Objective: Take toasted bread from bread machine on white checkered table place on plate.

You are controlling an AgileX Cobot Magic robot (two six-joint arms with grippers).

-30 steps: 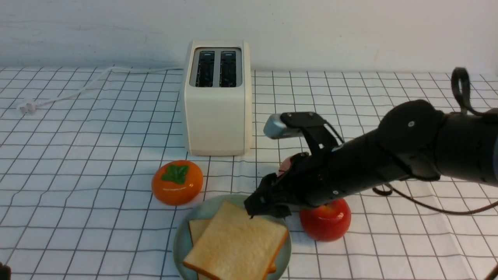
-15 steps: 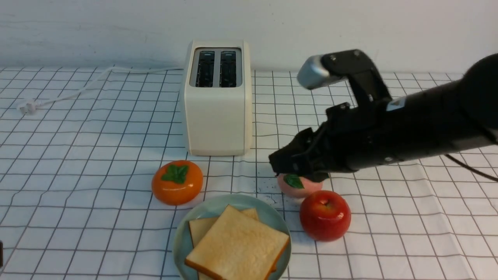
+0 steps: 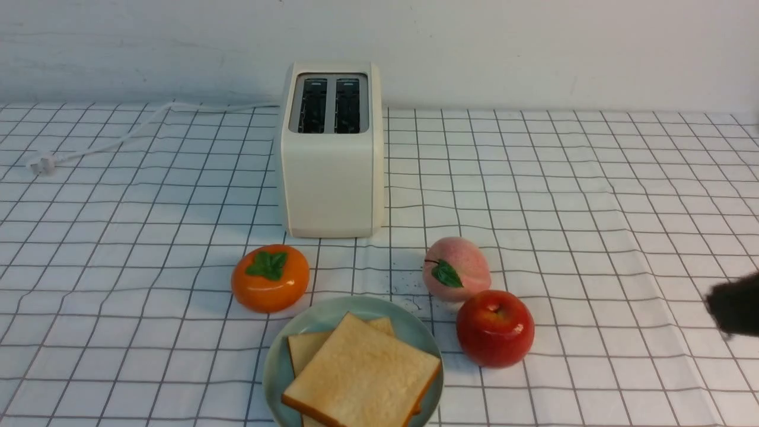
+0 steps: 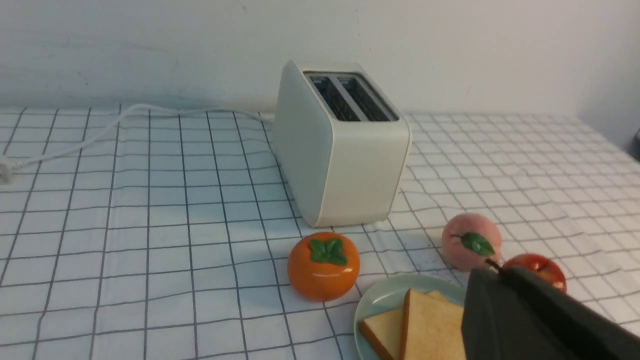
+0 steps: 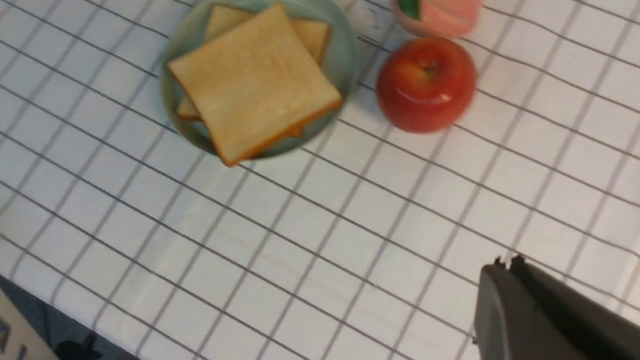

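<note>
Two slices of toasted bread [image 3: 363, 375] lie stacked on the mint-green plate [image 3: 276, 362] at the front of the white checkered table [image 3: 593, 196]; they also show in the right wrist view [image 5: 255, 82] and the left wrist view [image 4: 430, 325]. The cream bread machine [image 3: 331, 172] stands at the back with both slots empty. My right gripper [image 3: 732, 308] sits at the right edge, shut and empty, well clear of the plate [image 5: 345, 50]. My left gripper [image 4: 492, 272] is shut with nothing in it, out of the front view.
An orange persimmon [image 3: 270, 277] sits left of the plate. A pink peach [image 3: 456, 268] and a red apple [image 3: 495, 327] sit to its right. The toaster's white cord [image 3: 118, 137] runs to a plug at the far left.
My right arm let go of the top slice, rose, then pulled back to the right edge, its gripper closing. The toast stays on the plate.
</note>
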